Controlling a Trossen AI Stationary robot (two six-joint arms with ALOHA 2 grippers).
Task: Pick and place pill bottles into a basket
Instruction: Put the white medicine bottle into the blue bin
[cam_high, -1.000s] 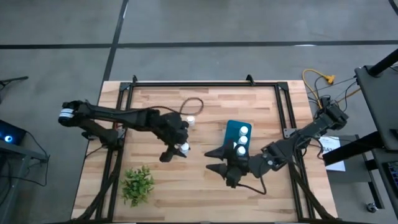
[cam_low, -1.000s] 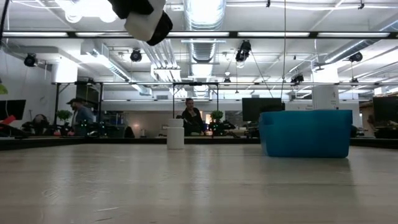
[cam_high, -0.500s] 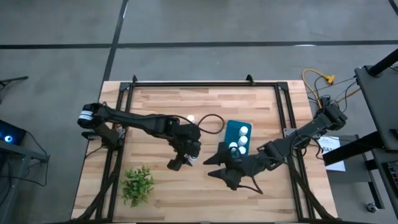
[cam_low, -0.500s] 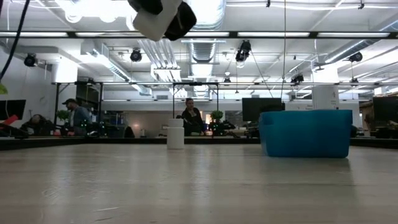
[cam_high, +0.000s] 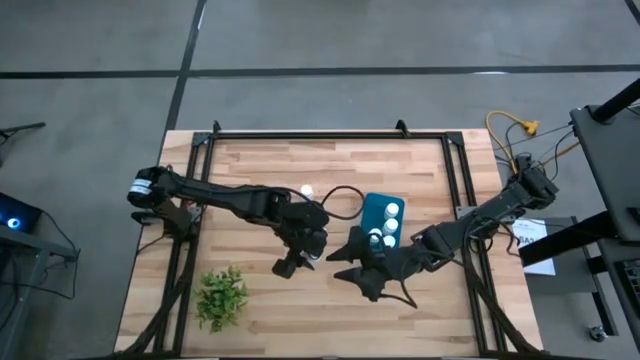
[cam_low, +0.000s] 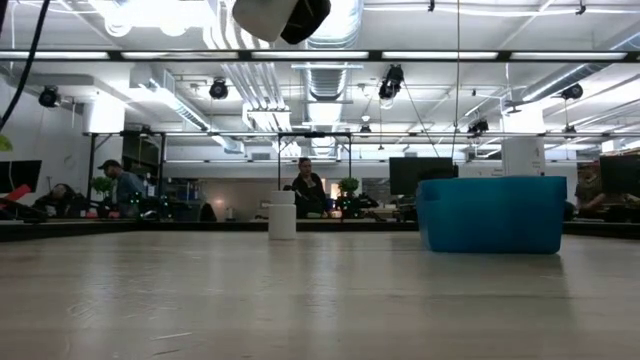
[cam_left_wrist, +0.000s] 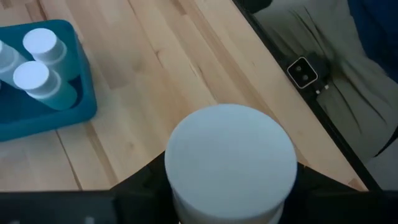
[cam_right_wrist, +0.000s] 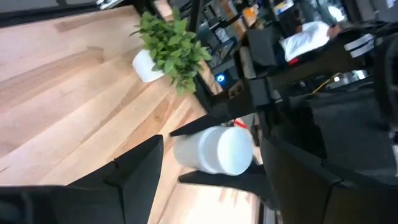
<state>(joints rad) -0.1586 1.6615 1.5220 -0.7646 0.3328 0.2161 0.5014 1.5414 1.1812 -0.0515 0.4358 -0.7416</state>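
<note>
My left gripper (cam_high: 309, 256) is shut on a white pill bottle (cam_left_wrist: 230, 163), high above the table and just left of the teal basket (cam_high: 372, 210). The held bottle also shows at the top of the low view (cam_low: 272, 14). Several white bottles (cam_high: 390, 212) stand in the basket. One more bottle (cam_high: 306, 191) stands on its base on the table, farther back. My right gripper (cam_high: 346, 268) is open and empty near the basket's near end, pointing toward the held bottle (cam_right_wrist: 217, 149). My left gripper pinches the bottle's body (cam_left_wrist: 186, 208) between its two fingers, just below the cap (cam_left_wrist: 230, 155). The fingers come from above, one on each side. The bottle is lifted clear of the table and looks tilted in the low view.
A green leafy plant (cam_high: 222, 295) in a white pot stands at the near left of the table. Black rails (cam_high: 320, 135) run along the table's edges. People sit and stand in the room beyond the table (cam_low: 305, 185).
My left gripper has carried the bottle toward the table's right and near edges, closer to the basket, and has stayed at about the same height. The bottle has stayed in the shut fingers, clear of the table.
</note>
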